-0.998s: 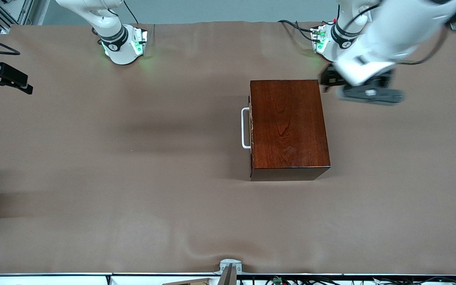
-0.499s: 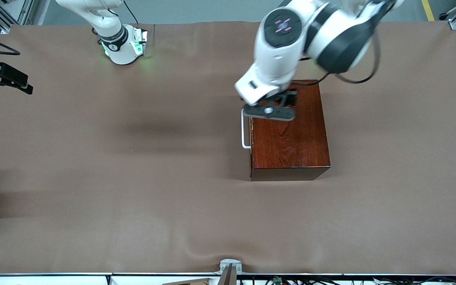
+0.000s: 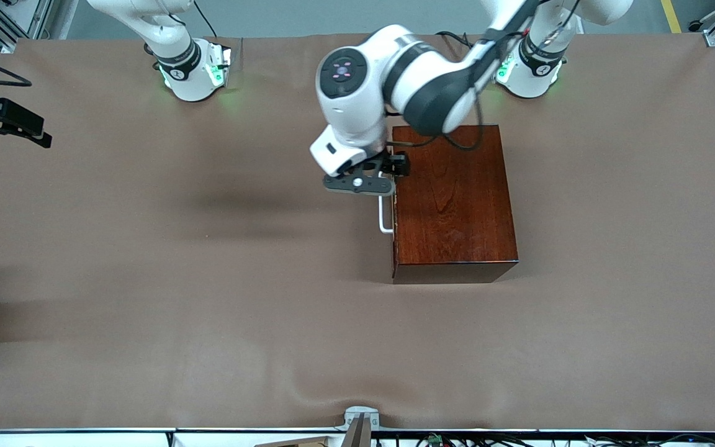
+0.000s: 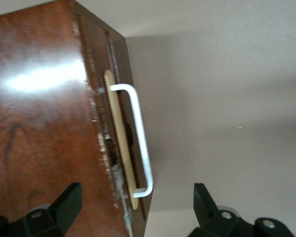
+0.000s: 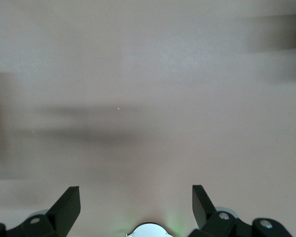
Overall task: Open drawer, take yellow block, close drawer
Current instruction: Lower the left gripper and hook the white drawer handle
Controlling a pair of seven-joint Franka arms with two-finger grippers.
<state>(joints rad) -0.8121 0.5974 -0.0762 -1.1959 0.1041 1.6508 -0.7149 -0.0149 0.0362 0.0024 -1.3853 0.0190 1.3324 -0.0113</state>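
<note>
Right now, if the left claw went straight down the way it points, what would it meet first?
Probably the white handle of the shut drawer: the left claw, open, hangs over that handle's end. Depth is unclear; it could slip past onto the tablecloth beside the box.

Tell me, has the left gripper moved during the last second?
Yes. The left gripper crossed over the box toward the right arm's end and now hangs open above the handle.

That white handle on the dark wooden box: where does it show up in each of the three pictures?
Front view: the white handle is on the box's side toward the right arm's end, its upper part hidden under the left gripper.
Left wrist view: handle mid-picture, between the open fingers.
Right wrist view: not in it.
Shared landmark: the glossy wooden box.
</note>
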